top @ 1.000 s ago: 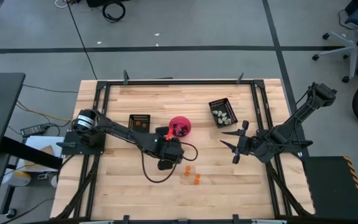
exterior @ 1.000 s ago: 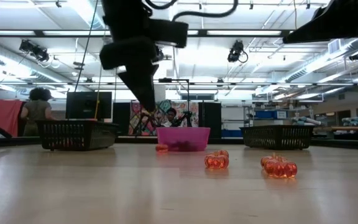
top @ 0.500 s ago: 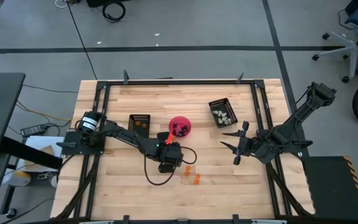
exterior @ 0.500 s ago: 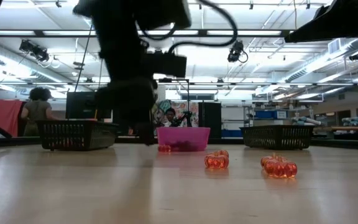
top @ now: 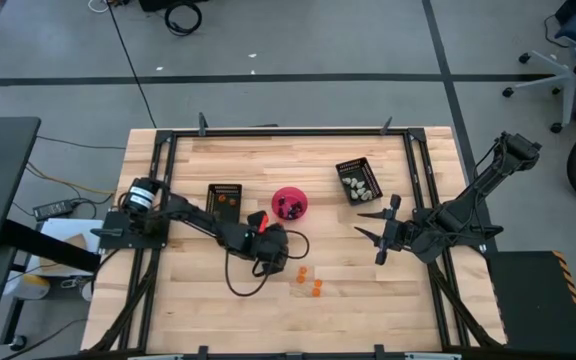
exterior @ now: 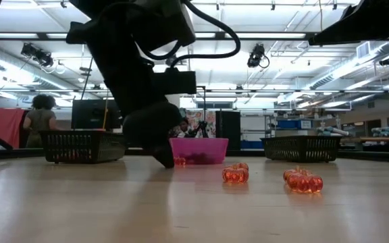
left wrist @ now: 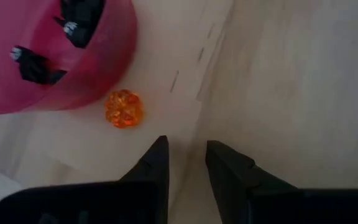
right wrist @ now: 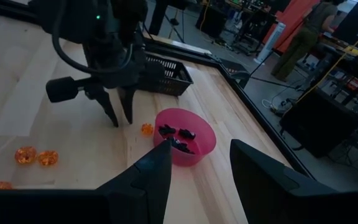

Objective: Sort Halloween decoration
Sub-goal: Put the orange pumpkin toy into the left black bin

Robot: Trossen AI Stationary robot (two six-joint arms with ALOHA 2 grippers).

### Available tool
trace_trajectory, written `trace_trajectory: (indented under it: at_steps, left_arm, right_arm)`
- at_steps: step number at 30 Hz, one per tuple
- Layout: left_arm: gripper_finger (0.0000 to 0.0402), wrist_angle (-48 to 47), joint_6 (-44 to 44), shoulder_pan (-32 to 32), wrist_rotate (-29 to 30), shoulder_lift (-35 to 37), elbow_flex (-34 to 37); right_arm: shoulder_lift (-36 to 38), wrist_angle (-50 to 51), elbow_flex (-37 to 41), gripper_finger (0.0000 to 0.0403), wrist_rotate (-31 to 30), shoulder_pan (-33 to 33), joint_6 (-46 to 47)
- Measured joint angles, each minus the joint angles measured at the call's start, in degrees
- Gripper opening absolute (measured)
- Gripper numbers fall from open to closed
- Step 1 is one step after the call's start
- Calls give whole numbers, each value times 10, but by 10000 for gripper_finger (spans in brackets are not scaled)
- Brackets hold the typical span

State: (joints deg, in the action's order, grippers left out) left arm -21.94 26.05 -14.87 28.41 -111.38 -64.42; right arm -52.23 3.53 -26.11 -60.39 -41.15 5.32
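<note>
The Halloween decoration is spread about. One orange trinket (left wrist: 124, 109) lies on the table against the pink bowl (left wrist: 55, 68), which holds black trinkets (right wrist: 178, 134). Several more orange ones (top: 308, 280) lie nearer the front edge. My left gripper (left wrist: 185, 146) points steeply down just beside the lone orange trinket, its fingers (right wrist: 114, 118) a little apart with nothing between them. My right gripper (right wrist: 201, 162) hangs open at the table's right side (top: 383, 230), away from everything.
A black tray (top: 224, 196) with orange pieces stands left of the bowl. Another black tray (top: 358, 180) with whitish pieces stands to the bowl's right. The left arm's cable (top: 243, 280) loops over the table in front of it. People stand in the room behind.
My left gripper has come down toward the table beside the pink bowl, rolling its wrist somewhat as it sank. Its fingertips now stand low next to the lone orange trinket. The trinkets, bowl and trays have stayed put.
</note>
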Motion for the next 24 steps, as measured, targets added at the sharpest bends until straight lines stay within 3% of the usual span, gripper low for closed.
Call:
trace_trajectory:
  at_steps: [7,12,18,24]
  left_arm:
    - [100,-21,-2,-14,51,11,4]
    - [101,-4,-7,-17,56,12,18]
    - [101,74,-8,-14,54,54,86]
    - [101,212,4,-3,54,111,177]
  right_arm:
    - [0,1,0,167,5,0,3]
    - [0,3,0,167,9,0,5]
    - [0,0,0,167,8,0,5]
    - [0,-2,0,167,5,0,2]
